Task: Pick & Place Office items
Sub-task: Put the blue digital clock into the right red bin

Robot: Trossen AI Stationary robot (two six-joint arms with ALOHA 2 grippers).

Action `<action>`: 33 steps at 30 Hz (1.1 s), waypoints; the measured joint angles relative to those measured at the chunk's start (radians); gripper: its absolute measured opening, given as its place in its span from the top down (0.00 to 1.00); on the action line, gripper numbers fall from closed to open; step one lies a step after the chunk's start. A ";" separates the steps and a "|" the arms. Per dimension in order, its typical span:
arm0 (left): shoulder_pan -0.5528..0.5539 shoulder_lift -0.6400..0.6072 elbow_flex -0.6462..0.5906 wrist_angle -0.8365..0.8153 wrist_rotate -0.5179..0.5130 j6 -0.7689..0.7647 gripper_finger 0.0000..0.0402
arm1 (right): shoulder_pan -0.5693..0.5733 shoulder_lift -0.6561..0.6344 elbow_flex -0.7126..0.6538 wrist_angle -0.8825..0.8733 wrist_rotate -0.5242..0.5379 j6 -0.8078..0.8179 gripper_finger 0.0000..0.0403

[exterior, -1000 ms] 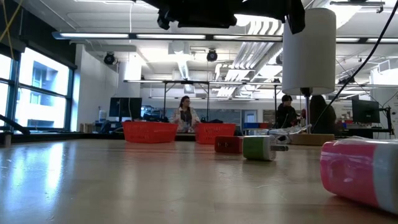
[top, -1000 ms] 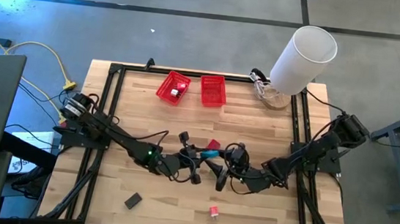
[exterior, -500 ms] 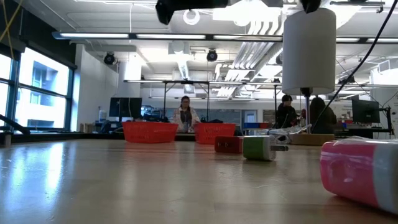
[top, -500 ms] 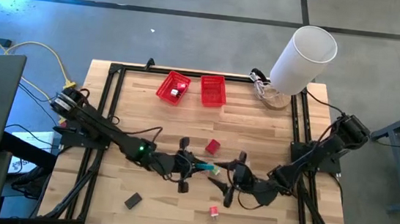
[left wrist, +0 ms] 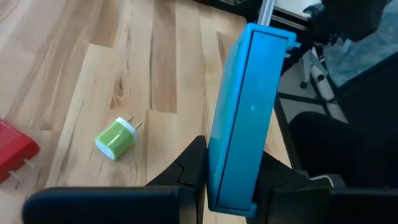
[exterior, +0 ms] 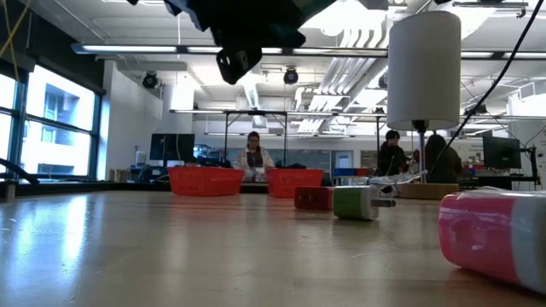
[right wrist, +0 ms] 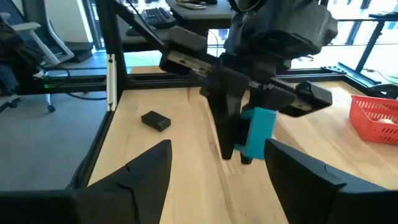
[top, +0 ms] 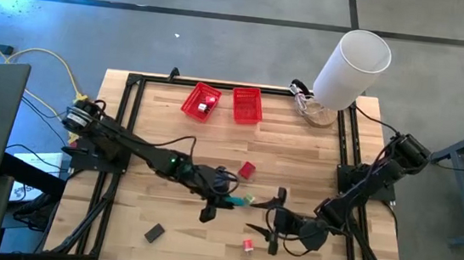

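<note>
Right claw (top: pixel 267 227) drawn back, open, left claw (top: pixel 223 203) gripping one teal block (top: pixel 233 201), two red baskets (top: pixel 201 101).

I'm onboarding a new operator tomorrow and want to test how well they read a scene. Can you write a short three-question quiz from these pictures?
1. True or false: the left gripper is shut on the flat teal plastic block.
2. Which item lies nearest the open right gripper?
A. the dark grey block
B. the small pink and red block
C. the red mesh baskets
3. Fill in: the green plug-in charger lies on the ____ tabletop.

Key: 1 true; 2 B; 3 wooden.
</note>
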 joint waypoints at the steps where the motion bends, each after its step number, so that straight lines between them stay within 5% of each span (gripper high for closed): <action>1: 0.002 0.003 0.000 0.000 0.002 0.000 0.86 | -0.003 0.000 0.000 0.000 0.000 0.001 0.39; 10: 0.004 0.049 0.000 0.054 0.019 -0.018 0.86 | -0.057 0.000 0.000 -0.083 -0.016 0.088 0.42; 20: 0.010 0.052 0.000 0.076 0.018 -0.018 0.86 | -0.148 0.041 0.000 -0.101 -0.213 0.140 0.42; 33: 0.010 0.052 0.000 0.064 0.015 -0.018 0.86 | -0.160 0.061 0.000 -0.030 -0.207 0.087 0.43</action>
